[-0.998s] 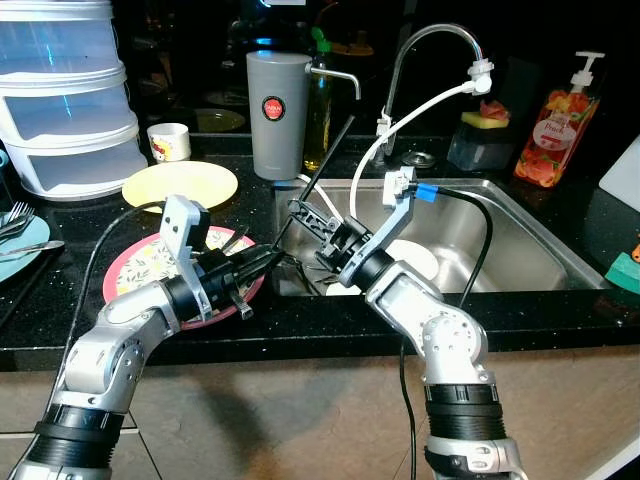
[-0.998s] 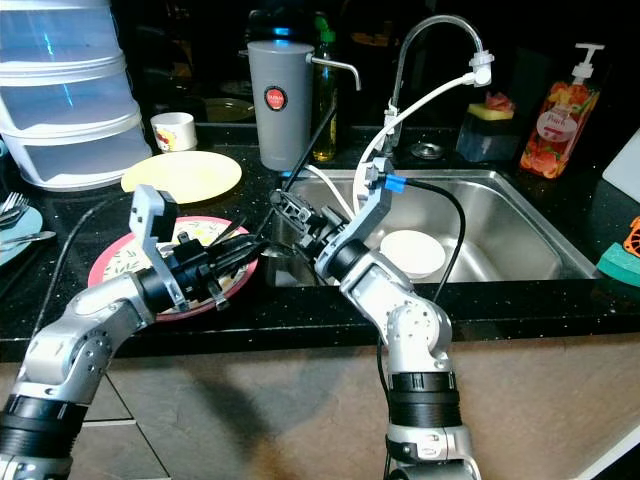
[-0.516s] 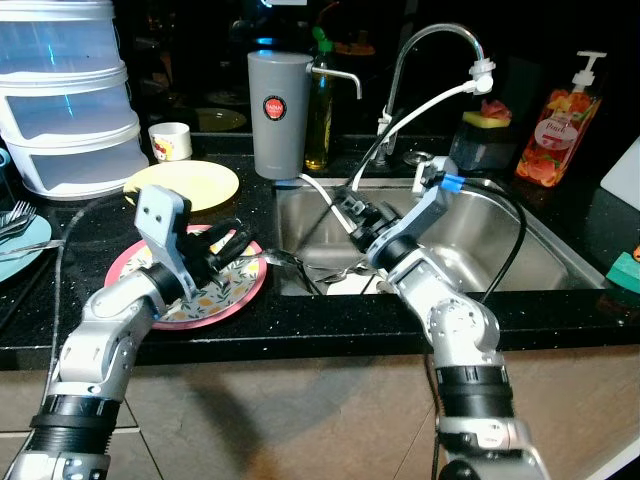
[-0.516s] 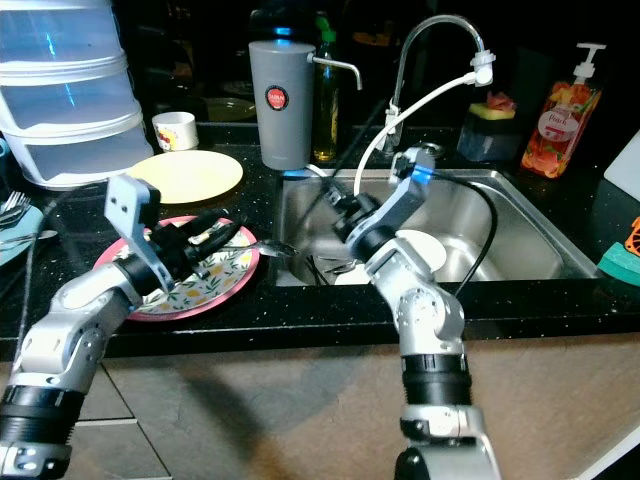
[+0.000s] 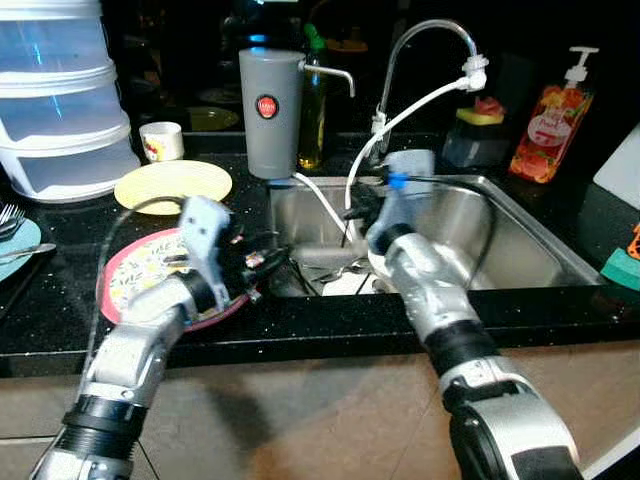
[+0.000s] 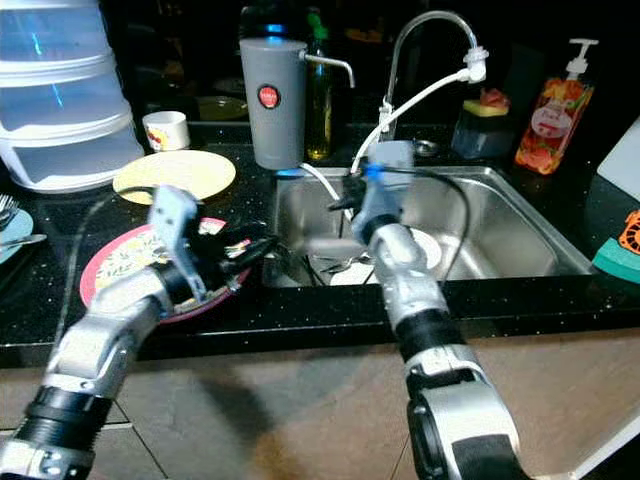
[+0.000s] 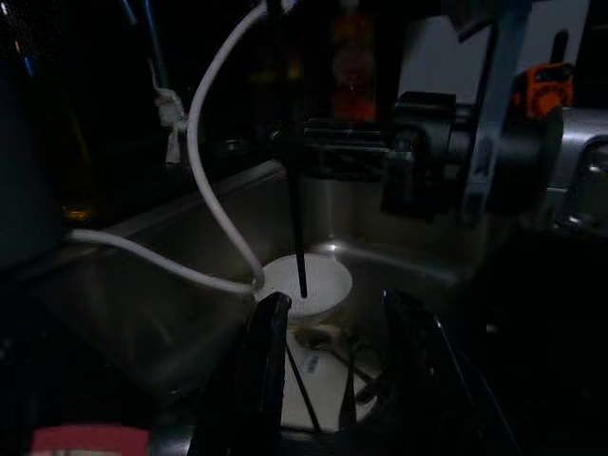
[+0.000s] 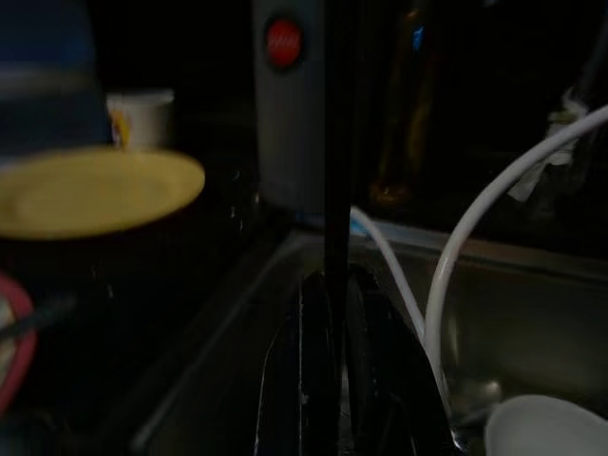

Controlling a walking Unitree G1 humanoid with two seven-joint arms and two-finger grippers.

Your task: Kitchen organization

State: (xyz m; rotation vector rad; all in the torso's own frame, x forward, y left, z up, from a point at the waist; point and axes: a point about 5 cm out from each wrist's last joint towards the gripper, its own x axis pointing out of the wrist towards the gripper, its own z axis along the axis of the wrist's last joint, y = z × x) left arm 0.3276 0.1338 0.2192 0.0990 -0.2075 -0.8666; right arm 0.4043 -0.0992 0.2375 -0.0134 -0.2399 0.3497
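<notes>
One thin black stick (image 8: 334, 190) is pinched upright by the right pincer (image 8: 328, 380) over the sink (image 5: 500, 215). The left pincer (image 7: 332, 380) is spread beside the pink plate (image 5: 140, 280), at the sink's edge.

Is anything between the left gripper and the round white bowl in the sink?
Yes: a thin black stick, held by the right gripper, stands before the round white bowl; a white hose curves beside it.

A home kitchen: a steel sink (image 5: 520, 215) with a curved tap (image 5: 420, 45) set into a black speckled worktop (image 5: 60, 320), plates (image 5: 170, 185), a soap bottle (image 5: 545, 125) and a sponge (image 5: 483, 108) beside it.
</notes>
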